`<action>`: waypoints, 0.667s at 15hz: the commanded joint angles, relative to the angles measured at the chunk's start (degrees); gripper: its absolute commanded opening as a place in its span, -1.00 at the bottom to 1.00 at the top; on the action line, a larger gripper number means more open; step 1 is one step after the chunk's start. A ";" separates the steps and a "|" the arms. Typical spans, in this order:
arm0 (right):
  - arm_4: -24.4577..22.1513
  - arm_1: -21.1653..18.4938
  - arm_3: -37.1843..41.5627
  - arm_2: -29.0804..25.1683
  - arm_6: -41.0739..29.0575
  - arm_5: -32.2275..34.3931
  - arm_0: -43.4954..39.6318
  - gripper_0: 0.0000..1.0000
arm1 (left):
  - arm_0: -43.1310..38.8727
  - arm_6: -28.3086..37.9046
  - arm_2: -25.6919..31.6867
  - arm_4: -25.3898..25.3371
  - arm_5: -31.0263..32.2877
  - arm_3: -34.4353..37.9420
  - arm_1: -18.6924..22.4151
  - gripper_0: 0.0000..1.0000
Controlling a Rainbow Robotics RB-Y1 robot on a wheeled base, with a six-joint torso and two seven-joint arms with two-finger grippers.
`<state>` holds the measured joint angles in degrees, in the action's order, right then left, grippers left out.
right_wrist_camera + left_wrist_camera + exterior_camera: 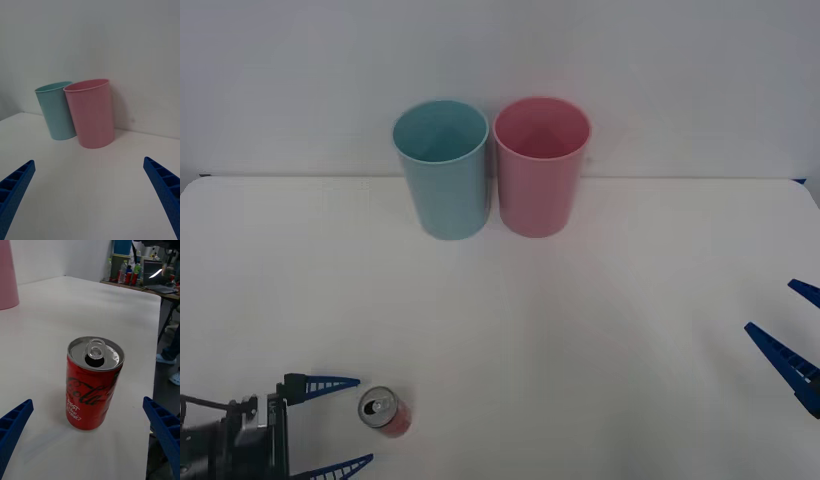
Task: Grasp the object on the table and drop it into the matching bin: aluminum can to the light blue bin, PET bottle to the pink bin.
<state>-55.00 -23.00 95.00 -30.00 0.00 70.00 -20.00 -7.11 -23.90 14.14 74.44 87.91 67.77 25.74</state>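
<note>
Blue ribbed fingers of the left gripper (340, 425) are standing wide apart at the near left of the table (600, 330), pointing at the aluminum can (385, 411), which is standing upright just beyond the fingertips and not yet between them. In the left wrist view the can (93, 384) is sitting centred ahead of the open fingers, its silver top and pull tab facing up. Nothing is being gripped, so the grasp is yet to come, then the lift and the carry. The light blue bin (442, 168) is waiting at the far side, touching or nearly touching the pink bin (540, 165). The right gripper (800, 335) is idling, spread wide, at the right edge.
</note>
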 commanded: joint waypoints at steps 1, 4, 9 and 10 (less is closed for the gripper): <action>0.00 0.00 0.00 0.00 0.00 0.00 0.00 1.00 | 0.78 -0.80 -0.17 1.23 -0.37 0.00 -1.48 1.00; 0.00 0.00 0.00 0.00 0.00 0.00 0.00 1.00 | 2.01 -1.42 0.18 3.69 -0.81 -0.09 -3.85 1.00; 0.00 0.00 0.00 0.00 0.00 0.00 0.00 1.00 | 5.17 -3.53 0.18 4.84 -0.81 -4.49 -5.88 1.00; 0.00 0.00 0.00 0.00 0.00 0.00 0.00 1.00 | 5.52 -4.41 0.27 4.84 -0.81 -5.10 -5.79 1.00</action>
<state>-55.00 -23.00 95.00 -30.00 0.00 70.00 -20.00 -1.88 -27.64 14.37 79.27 87.09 63.16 19.90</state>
